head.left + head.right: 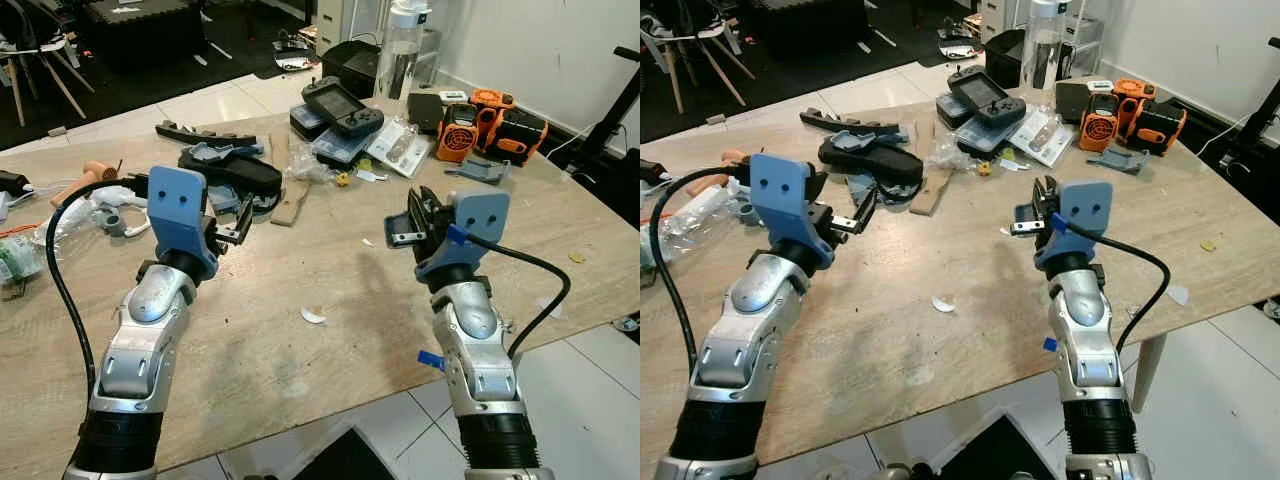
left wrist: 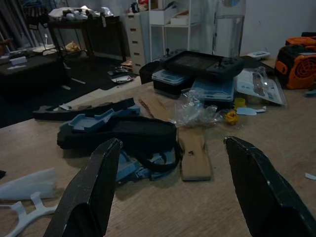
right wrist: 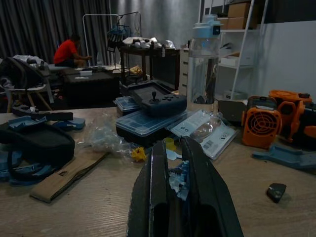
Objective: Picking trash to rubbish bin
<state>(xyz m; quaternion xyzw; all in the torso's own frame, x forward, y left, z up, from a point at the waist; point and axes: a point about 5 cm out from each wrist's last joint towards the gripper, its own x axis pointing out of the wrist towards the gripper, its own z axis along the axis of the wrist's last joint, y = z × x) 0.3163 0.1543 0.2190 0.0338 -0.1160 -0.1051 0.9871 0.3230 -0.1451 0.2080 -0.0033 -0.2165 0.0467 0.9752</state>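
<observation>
We have two grippers up over the pale wooden table. Our left gripper has its two black fingers spread wide, holding nothing. Our right gripper is squeezed tight on one small crumpled light-blue scrap of paper. One small white scrap lies flat on the table between our arms, well apart from both.

Farther back we count one black soft pouch, one flat brown wooden strip, one black handheld game controller on two clear plastic boxes, one tall clear water bottle and one orange fan-like tool. Far behind sits one person in a red shirt.
</observation>
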